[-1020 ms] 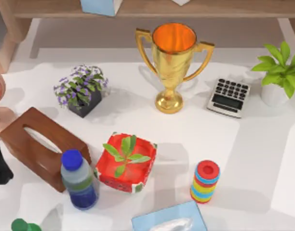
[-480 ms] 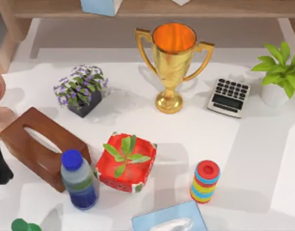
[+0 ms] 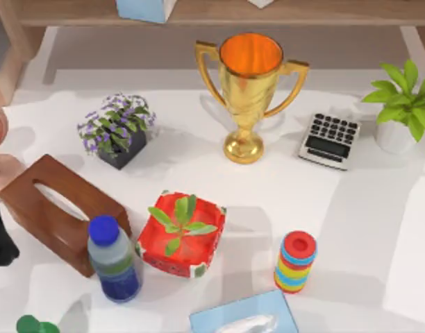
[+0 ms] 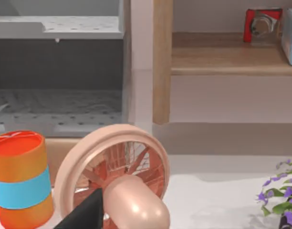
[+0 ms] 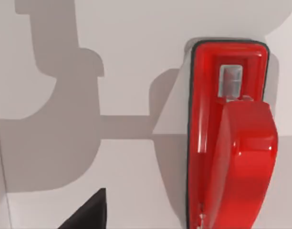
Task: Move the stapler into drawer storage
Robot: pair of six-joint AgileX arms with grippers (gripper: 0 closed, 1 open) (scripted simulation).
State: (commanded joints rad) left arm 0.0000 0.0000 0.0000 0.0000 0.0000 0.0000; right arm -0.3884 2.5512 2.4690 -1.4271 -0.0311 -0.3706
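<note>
While the right arm's camera looks down on it, the stapler (image 5: 229, 138) lies flat on the white table (image 5: 112, 57), red with a black base edge. Whether either gripper is open, I cannot tell.

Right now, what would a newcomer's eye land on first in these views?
Probably the tall gold trophy standing at the back centre of the white table in the top view, with the red square planter in front of it. In the right wrist view, the glossy red stapler lies flat on a white surface. The left wrist view is dominated by a pink desk fan beside an orange can with a blue band.
</note>
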